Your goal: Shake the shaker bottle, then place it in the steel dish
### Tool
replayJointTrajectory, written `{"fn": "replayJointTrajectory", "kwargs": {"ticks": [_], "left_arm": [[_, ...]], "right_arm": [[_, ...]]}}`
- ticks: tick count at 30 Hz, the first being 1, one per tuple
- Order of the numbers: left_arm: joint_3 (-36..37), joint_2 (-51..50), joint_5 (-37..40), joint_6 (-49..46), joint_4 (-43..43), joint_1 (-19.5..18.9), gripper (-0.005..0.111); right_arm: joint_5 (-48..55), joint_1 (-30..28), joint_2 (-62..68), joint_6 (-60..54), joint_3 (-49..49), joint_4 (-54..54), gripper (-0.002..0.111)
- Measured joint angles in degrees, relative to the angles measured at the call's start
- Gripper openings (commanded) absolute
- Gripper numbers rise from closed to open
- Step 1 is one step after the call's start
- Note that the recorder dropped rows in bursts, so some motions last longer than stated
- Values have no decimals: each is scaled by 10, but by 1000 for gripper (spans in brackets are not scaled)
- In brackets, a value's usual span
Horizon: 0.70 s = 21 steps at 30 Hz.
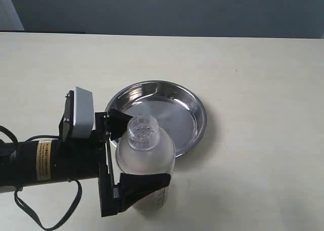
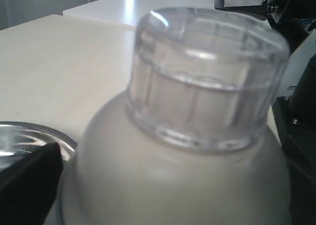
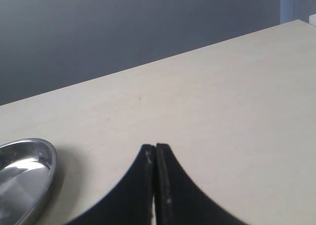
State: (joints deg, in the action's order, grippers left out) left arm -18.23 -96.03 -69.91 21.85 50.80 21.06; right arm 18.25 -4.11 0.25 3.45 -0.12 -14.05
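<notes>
The shaker bottle, clear frosted plastic with a domed top and a small round cap, stands upright on the table, just off the near rim of the steel dish. My left gripper is open, with one black finger on each side of the bottle's body; I cannot tell whether they touch it. The bottle's cap fills the left wrist view, and the dish's rim shows beside one dark finger. My right gripper is shut and empty above bare table, with the dish's edge off to one side. It does not show in the exterior view.
The pale table runs back to a dark wall. The left arm's black body and cable lie along the table's near left. Dark equipment stands behind the bottle in the left wrist view.
</notes>
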Motion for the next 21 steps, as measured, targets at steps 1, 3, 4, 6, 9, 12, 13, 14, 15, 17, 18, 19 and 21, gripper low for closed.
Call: {"fn": "replayJointTrajectory", "kwargs": {"ticks": [1,3,4,6,9,12,13,14,15,17,18,19,21], "left_arm": [[0,-2,0,0,1,0,105],[0,-11,0,-1,1,0,105],[0,-17,0,-1,1,0,105],[-1,-27,0,-7,1,0,105],[-1,-37,1,-12,2,0,105],[-1,-44,1,-21,3,0,105],[-1,-47,1,-22,3,0,105],[-1,-49,1,-23,3,0,105],[-1,-53,1,-24,3,0,105],[-1,-59,2,-28,3,0,105],[-1,-64,2,-30,3,0,105],[-2,-69,2,-31,3,0,105],[-7,-79,3,-32,6,0,105]], "right_arm": [[0,0,0,0,0,0,-1],[0,0,0,0,0,0,-1],[0,0,0,0,0,0,-1],[0,0,0,0,0,0,-1],[0,0,0,0,0,0,-1],[0,0,0,0,0,0,-1],[0,0,0,0,0,0,-1],[0,0,0,0,0,0,-1],[0,0,0,0,0,0,-1],[0,0,0,0,0,0,-1],[0,0,0,0,0,0,-1],[0,0,0,0,0,0,-1],[0,0,0,0,0,0,-1]]}}
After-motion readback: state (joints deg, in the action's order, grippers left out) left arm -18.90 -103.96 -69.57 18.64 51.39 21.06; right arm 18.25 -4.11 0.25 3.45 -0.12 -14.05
